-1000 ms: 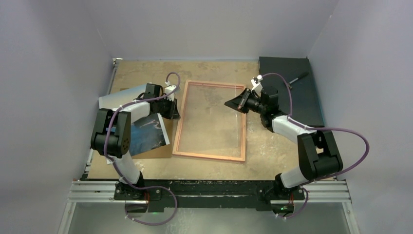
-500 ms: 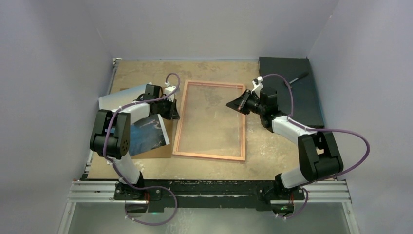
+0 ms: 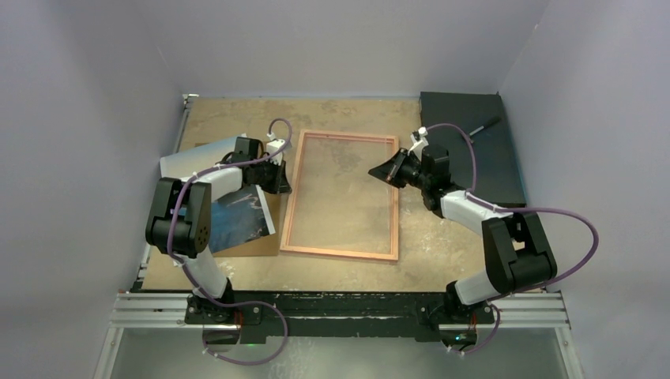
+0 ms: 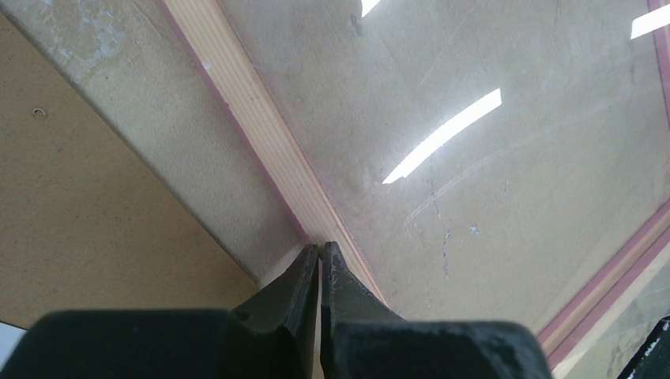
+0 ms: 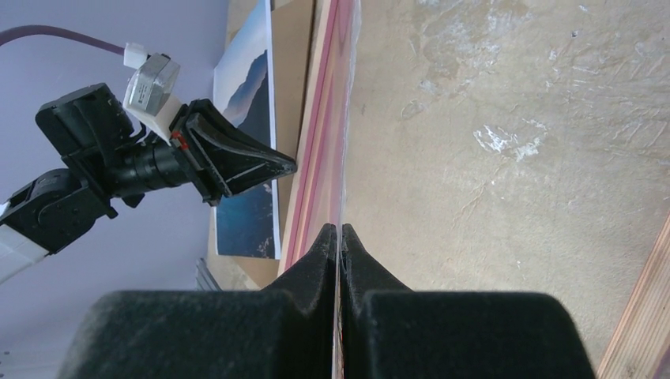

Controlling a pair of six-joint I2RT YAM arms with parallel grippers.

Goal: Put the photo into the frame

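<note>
Photo point(image 3: 237, 221) lies flat, picture side up, just left of the frame point(image 3: 340, 252). It rests on a brown backing board point(image 3: 265, 241), and the left arm hides its far part. Its long axis runs near-to-far, a little skewed against the frame's long sides, and its right edge is near the frame's left rail. The frame lies flat on the worktop point(image 3: 442, 237), pale wood side up, with a clear pane being set into it, its right edge still held up.

The left fingers point(image 4: 296, 288) are pressed together, with nothing visible between them. Their tips are down at the outer edge of the frame's left rail, so the photo lies on the side of them away from the frame.

The right fingers point(image 5: 316, 264) are also pressed together, holding the pane's raised right edge just inside the frame's right rail. A thin bright line runs up to their tips: the pane's edge.

The left arm is clearly nearer the photo. The coming move looks like a lowering of the pane's right edge into the frame.
</note>
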